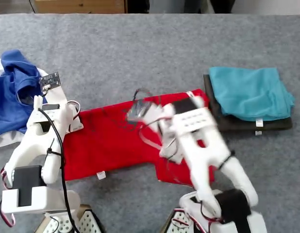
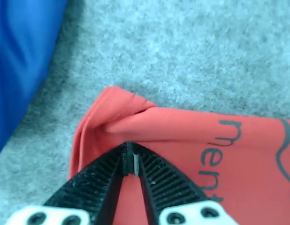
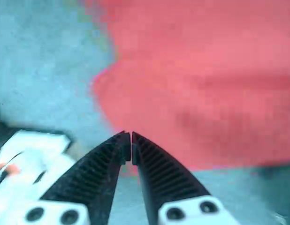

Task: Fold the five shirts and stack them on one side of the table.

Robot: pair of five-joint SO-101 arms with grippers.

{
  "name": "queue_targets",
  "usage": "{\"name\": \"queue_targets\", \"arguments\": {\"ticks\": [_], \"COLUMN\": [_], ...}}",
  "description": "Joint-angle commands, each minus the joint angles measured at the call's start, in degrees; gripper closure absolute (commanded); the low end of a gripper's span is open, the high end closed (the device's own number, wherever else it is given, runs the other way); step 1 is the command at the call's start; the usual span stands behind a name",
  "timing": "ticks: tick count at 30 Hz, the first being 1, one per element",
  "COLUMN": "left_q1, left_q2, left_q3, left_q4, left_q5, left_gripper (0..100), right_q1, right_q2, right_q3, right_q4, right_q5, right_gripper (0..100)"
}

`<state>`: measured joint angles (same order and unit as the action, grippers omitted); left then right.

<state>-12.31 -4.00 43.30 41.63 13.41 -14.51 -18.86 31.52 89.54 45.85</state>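
Two shirts are judged done: a teal shirt (image 1: 249,92) is stacked folded on a dark shirt (image 1: 247,124) at the 3 o'clock side of the worktop (image 1: 140,48). The red shirt (image 1: 111,141) is spread at the centre, only partly folded. Its 9 o'clock corner is pinched in the closed left gripper (image 2: 131,157). The right gripper (image 3: 130,143) is closed over the red cloth, but holds nothing. A crumpled blue shirt (image 1: 11,92) and a white garment (image 1: 4,138) at 9 o'clock are left to fold.
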Motion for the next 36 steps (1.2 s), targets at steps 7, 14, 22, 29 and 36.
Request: {"name": "queue_targets", "arguments": {"ticks": [7, 14, 22, 29, 36], "left_q1": [-1.19, -1.54, -3.91, -6.55, -9.71], "left_q2": [-10.73, -14.42, 2.99, 4.84, 2.11], "left_q3": [-3.91, -1.27, -3.47, -10.77, -12.70], "left_q4": [2.37, -0.44, -7.65, -2.11, -1.93], "left_q5": [-5.45, -7.47, -6.86, -7.38, -7.47], "left_gripper": [97, 97, 97, 97, 97], "right_q1": [10.29, 12.22, 18.20, 16.79, 16.26], "right_q2": [11.65, 37.85, 65.36, 76.79, 76.26], "right_q3": [-24.13, -42.07, -70.64, -97.71, -106.51], "right_q4": [-6.33, -12.57, -8.18, 10.81, 11.69], "right_q5": [-9.23, -17.58, -21.45, -21.36, -21.45], "right_gripper": [98.4, 98.4, 98.4, 98.5, 98.5]}}
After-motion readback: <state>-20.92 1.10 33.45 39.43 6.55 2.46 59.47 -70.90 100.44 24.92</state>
